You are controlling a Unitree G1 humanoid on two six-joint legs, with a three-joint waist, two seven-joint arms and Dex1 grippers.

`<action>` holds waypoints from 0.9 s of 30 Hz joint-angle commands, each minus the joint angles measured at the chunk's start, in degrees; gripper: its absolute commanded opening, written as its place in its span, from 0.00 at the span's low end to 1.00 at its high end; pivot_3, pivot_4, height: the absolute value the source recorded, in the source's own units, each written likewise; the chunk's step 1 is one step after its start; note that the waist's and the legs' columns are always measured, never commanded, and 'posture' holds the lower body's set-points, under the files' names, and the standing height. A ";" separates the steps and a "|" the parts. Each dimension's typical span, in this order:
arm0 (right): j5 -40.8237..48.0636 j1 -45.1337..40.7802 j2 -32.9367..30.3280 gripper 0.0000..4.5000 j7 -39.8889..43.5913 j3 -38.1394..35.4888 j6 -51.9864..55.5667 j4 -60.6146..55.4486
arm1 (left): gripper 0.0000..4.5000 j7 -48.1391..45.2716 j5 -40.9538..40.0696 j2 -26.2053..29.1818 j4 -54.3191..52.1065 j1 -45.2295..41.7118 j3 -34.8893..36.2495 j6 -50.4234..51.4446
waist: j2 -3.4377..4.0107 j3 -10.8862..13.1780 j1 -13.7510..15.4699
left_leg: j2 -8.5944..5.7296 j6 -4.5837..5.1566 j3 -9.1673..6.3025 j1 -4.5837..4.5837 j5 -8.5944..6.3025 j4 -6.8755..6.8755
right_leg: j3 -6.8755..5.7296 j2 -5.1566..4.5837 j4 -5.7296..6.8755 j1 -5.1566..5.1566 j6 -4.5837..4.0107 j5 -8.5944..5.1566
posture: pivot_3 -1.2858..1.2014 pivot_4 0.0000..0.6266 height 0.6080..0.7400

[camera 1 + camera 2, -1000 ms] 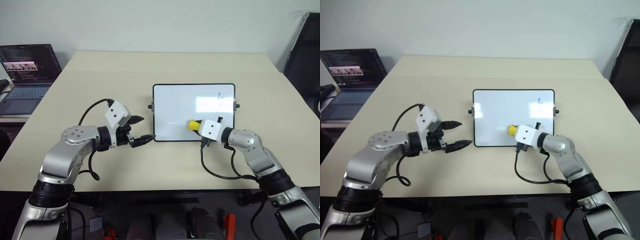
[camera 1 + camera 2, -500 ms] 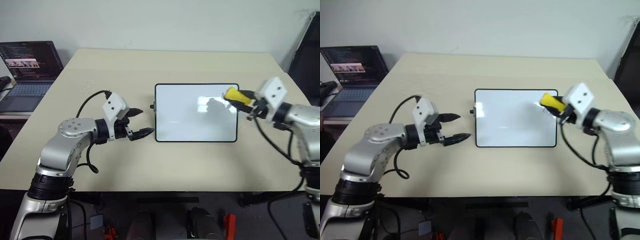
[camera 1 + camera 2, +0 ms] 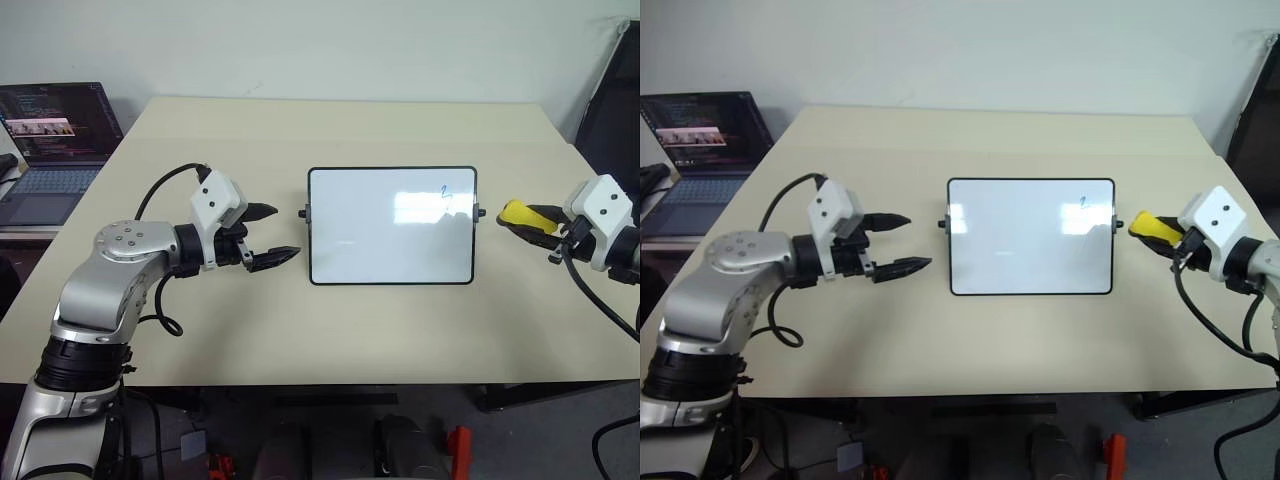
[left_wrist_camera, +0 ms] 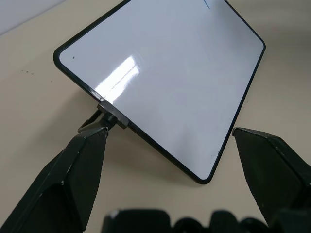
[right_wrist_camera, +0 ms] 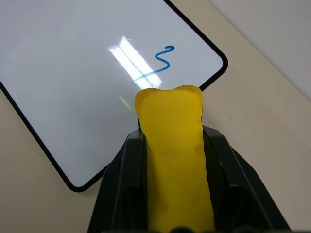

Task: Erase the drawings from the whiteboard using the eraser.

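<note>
Centrally, the whiteboard (image 3: pixel 392 226) stood tilted on the surface (image 3: pixel 330 330), with one blue drawing (image 5: pixel 160 62) near its far right corner. Right of the board and clear of it, the right gripper (image 3: pixel 535 220) was raised, jaws clamped on the eraser (image 3: pixel 520 214). Left of the board, the left gripper (image 3: pixel 272 236) was positioned with jaws spread and empty. A laptop (image 3: pixel 50 150) stood at far left.
</note>
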 commanded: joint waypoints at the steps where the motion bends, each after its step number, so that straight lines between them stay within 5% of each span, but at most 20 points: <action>1: 0.43 -1.67 -0.33 0.25 -0.54 -0.41 -1.30 -0.37 | 1.00 0.55 -0.26 0.36 -2.23 -0.80 1.46 -0.14 | 0.00 0.00 0.01 | 0.00 0.00 -0.01 0.00 0.00 0.00 | 0.00 0.00 0.00 0.00 0.00 0.00 | 0.52 0.24 1.00; 27: 0.95 -3.92 1.01 0.25 -2.35 0.99 -0.95 0.04 | 1.00 1.12 -0.86 -0.93 -1.89 -1.04 0.99 -0.28 | 0.00 0.00 0.06 | 0.00 0.00 0.00 0.00 0.00 0.01 | 0.00 0.00 0.01 0.00 -0.01 0.00 | 0.52 0.24 1.00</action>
